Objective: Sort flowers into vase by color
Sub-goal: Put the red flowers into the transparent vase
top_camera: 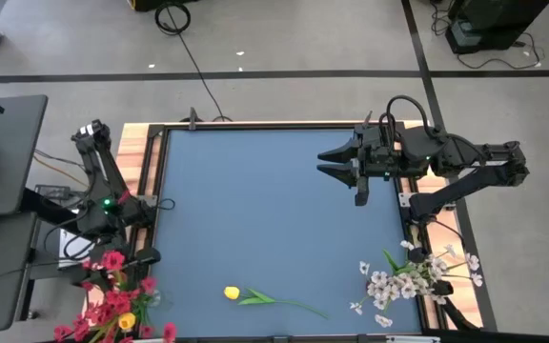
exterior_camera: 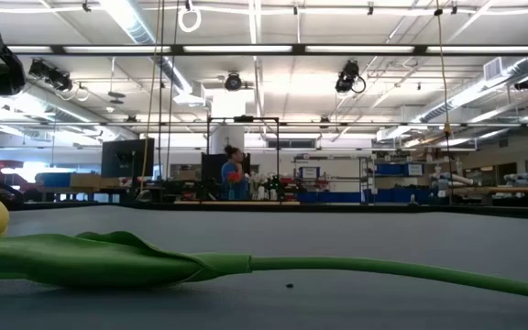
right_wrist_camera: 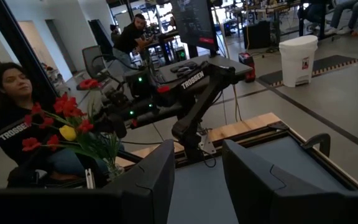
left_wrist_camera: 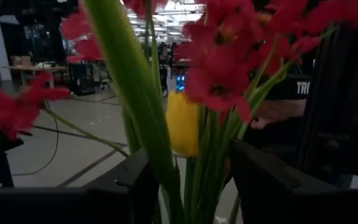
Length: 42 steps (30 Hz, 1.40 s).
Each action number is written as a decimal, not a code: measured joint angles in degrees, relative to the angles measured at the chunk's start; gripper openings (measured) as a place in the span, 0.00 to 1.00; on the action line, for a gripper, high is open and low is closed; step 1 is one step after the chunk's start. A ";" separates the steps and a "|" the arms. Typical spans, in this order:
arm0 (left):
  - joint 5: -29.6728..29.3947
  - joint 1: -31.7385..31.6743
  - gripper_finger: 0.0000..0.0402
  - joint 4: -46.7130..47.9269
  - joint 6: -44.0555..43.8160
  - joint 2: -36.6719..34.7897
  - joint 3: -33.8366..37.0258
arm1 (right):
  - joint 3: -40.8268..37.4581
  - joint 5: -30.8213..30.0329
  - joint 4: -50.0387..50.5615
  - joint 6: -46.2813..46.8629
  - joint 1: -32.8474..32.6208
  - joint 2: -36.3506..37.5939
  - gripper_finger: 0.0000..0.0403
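Fingers of the left gripper (left_wrist_camera: 188,186) stand spread around green stems of the red-blossomed bunch (top_camera: 112,300) at the table's near-left corner, the right gripper (top_camera: 336,162) hovers open and empty, while one yellow tulip (top_camera: 233,293) lies on the blue mat.
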<state>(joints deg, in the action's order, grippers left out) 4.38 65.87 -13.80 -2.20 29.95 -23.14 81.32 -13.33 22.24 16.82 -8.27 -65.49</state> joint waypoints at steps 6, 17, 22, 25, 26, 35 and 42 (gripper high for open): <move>-0.04 0.00 0.48 8.75 0.94 0.00 -3.81 | 0.00 0.00 0.00 0.00 0.00 0.00 0.36; -2.14 0.00 0.48 30.41 0.36 0.08 -15.93 | 0.00 0.00 0.00 0.00 0.00 0.00 0.36; -2.97 -0.02 0.48 40.99 -2.08 2.10 -23.82 | 0.00 0.01 -0.01 0.00 0.00 0.00 0.36; -2.95 -0.02 0.48 46.91 -3.54 3.95 -28.80 | 0.00 0.01 0.00 0.00 0.00 0.00 0.36; -2.95 -0.02 0.48 49.06 -3.82 4.57 -30.60 | 0.00 0.01 0.00 0.00 0.00 0.00 0.36; -7.74 -0.08 0.46 68.01 -6.84 8.84 -45.42 | 0.00 -0.01 -0.02 0.00 0.00 0.00 0.36; -12.95 -1.25 0.42 72.13 -8.52 10.22 -52.70 | 0.00 0.00 -0.01 0.00 0.00 0.00 0.36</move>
<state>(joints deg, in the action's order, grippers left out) -8.57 64.61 58.33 -10.72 40.17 -75.84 81.32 -13.33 22.23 16.82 -8.27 -65.49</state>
